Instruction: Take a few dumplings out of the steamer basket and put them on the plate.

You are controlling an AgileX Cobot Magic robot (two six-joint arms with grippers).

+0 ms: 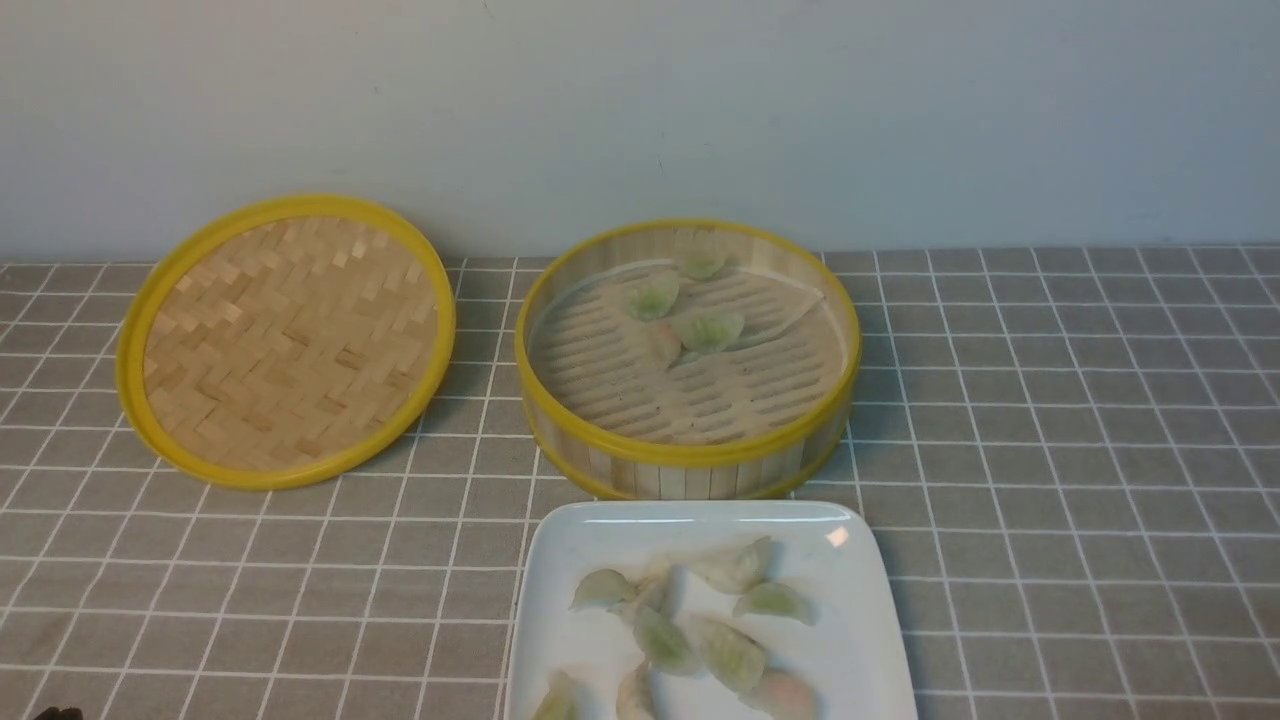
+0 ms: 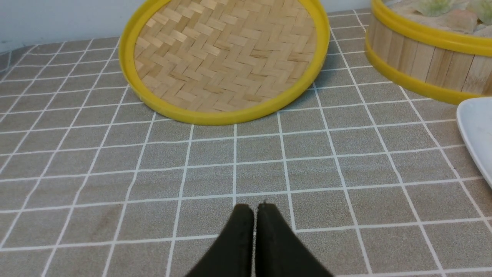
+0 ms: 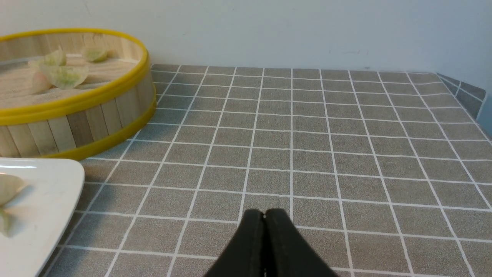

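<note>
Grippers are positioned on opposite sides of the work area. The black, tapered left gripper (image 2: 255, 215) points forward over the left part of the gray desk with white grid lines (image 1: 1050, 480); its two fingers are pressed together along their length, with nothing pinched at the tips. The matching black right gripper (image 3: 264, 215) points forward over the right part of the desk; its fingers are likewise pressed together and hold nothing. Neither gripper's tips reach the basket or the plate. The height of either gripper above the desk cannot be told.

The round bamboo steamer basket with yellow rims (image 1: 690, 455) stands near the desk's far edge. Four translucent whitish dumplings, three with pale green filling and one pinkish (image 1: 712, 331), are located on its slatted floor, from the center toward the far wall.

The glossy white square plate with rounded corners (image 1: 860, 620) lies just in front of the basket, on the side toward the robot. It carries several more crescent-shaped dumplings (image 1: 733, 655), mostly greenish, with a pinkish one among them. Its near edge is outside the front view.

The flat woven bamboo lid with a yellow rim (image 1: 300, 340) is located left of the basket, apart from it, near the desk's far edge.
</note>
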